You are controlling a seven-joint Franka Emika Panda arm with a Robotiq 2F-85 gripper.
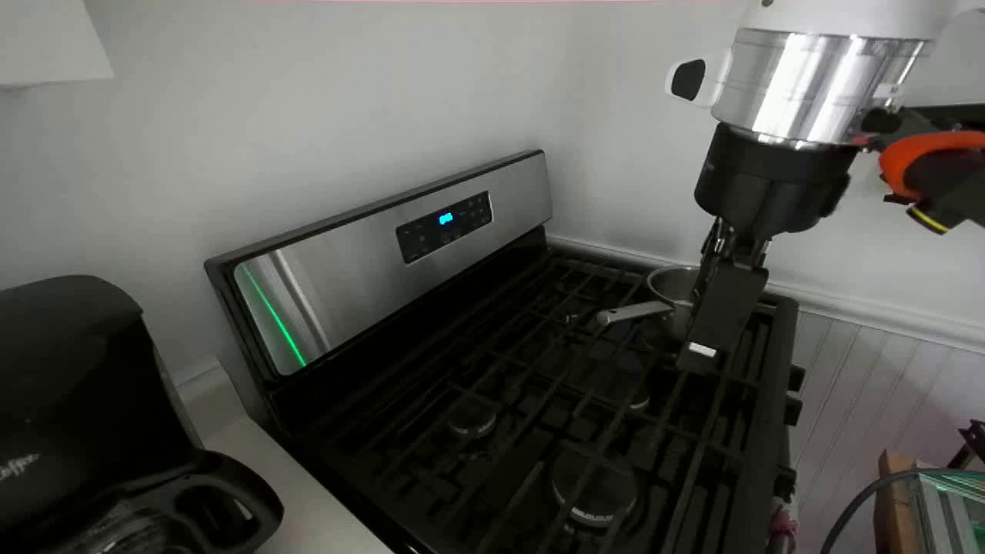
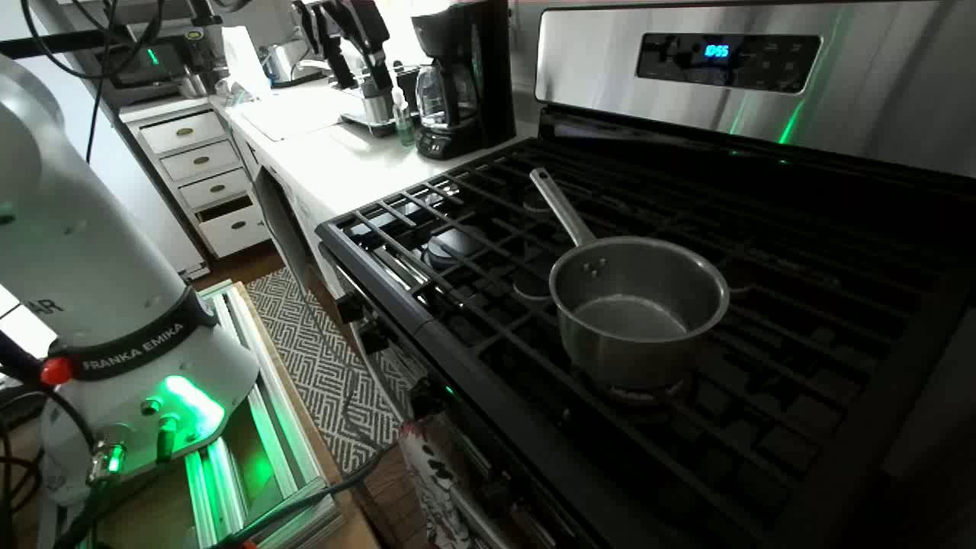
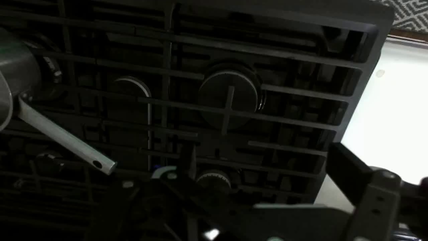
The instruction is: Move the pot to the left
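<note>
Hovering spread and empty, the gripper [image 3: 262,160] appears to be at the approach step; the pot [image 3: 21,67] sits on the grates [image 3: 267,51] at the wrist view's upper left, so reaching it and pinching likely comes next.

- Pot [image 2: 639,324]: silver metal, round, straight-sided, dull sheen.
- Upright on the grate [image 3: 354,102], end of the stove [image 2: 427,335] nearest the side wall [image 1: 631,138].
- Top uncovered; from here I can see down to its inner floor.
- Handle [image 2: 563,206]: single, long, straight, metal, riveted on, hole [image 3: 97,164] near tip.
- Handle points away from that wall, slanting toward the stove's back.
</note>
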